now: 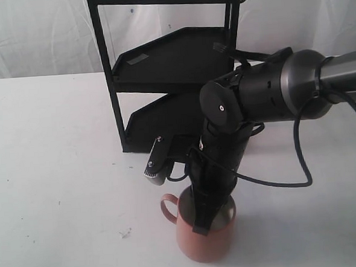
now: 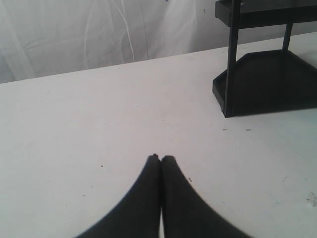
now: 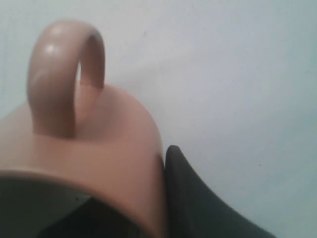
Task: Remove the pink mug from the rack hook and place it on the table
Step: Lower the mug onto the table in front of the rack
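Pink mug (image 1: 200, 246) upright on white table (image 1: 60, 177), right tool (image 1: 202, 226) clamping rim; left tool (image 2: 161, 158) closed; white curtain (image 1: 33, 33) behind rack (image 1: 179, 55).

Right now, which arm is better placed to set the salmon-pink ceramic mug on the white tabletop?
Right. The right gripper grips the salmon-pink ceramic mug by its rim; the left gripper is shut, apart, above the white tabletop.

R arm (image 1: 272, 91): black joint housings, grey metallic sleeve, round cap w/ silver screw (image 1: 222, 107), white lettering at edge, thin black cable (image 1: 290, 186). L gripper (image 2: 160, 157): matte black, tapered curved fingers.
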`<state>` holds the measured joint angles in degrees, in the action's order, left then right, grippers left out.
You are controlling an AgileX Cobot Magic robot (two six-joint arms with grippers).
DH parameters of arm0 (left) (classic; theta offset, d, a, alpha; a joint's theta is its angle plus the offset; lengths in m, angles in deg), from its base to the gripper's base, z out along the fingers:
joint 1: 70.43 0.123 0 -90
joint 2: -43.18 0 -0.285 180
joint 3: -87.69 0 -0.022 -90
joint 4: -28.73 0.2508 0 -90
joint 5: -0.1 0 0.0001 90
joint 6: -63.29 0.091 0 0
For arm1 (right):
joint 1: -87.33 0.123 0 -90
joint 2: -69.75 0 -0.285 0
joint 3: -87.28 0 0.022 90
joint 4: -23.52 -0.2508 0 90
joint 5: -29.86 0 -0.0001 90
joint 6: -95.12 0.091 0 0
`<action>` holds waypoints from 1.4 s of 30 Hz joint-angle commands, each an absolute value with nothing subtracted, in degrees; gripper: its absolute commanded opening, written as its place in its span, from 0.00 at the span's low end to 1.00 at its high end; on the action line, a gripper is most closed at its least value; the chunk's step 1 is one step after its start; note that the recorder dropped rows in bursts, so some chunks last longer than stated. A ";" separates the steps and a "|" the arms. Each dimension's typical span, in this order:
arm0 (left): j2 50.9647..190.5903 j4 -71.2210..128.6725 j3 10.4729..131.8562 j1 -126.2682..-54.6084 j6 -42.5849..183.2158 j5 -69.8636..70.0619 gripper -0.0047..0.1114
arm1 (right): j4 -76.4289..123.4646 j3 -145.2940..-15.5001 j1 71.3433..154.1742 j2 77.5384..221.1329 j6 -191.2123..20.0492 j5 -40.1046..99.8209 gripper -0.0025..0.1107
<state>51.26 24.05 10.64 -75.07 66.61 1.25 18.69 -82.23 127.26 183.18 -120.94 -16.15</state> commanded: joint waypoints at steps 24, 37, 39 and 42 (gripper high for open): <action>50.96 24.13 10.47 -74.93 66.23 1.49 0.04 | 17.68 -82.04 127.25 183.14 -120.56 -16.90 0.20; 50.96 24.13 10.47 -74.93 66.23 1.49 0.04 | 18.20 -82.04 127.25 177.91 -119.79 -17.85 0.20; 50.96 24.13 10.47 -74.93 66.23 1.49 0.04 | 19.15 -82.04 127.25 176.44 -118.74 -18.37 0.20; 50.96 24.13 10.47 -74.93 66.23 1.49 0.04 | 19.90 -82.04 127.25 173.84 -117.54 -19.65 0.20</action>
